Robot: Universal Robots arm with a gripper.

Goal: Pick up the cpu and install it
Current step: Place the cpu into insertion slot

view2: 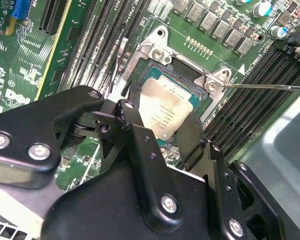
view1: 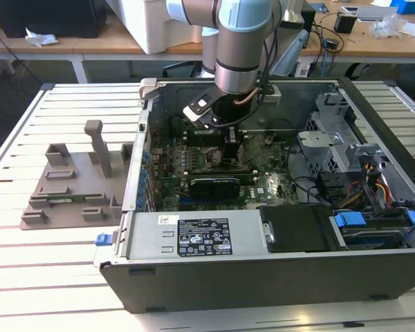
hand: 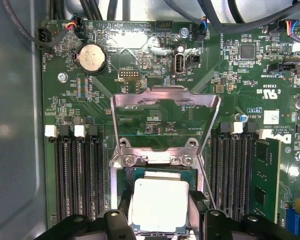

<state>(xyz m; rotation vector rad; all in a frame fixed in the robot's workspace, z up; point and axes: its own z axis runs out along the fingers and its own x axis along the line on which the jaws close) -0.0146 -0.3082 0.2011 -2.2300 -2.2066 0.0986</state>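
The cpu (hand: 159,200) (view2: 162,107), a flat square chip with a pale silver top, sits level at the open socket (view2: 190,80) of the green motherboard (hand: 155,55). My gripper (hand: 160,214) (view2: 163,116) is shut on the cpu, one black finger (view2: 131,102) pressed to each of two opposite edges. I cannot tell whether the chip rests fully seated or hovers just above the socket. In the exterior view the gripper (view1: 232,149) reaches down into the open computer case (view1: 263,277).
The socket's metal load plate (hand: 165,97) stands flipped open, its thin lever (view2: 270,86) swung aside. Memory slots (hand: 77,175) flank the socket on both sides. A black expansion card (view1: 218,185) lies near the arm. A grey fixture (view1: 76,180) stands outside the case.
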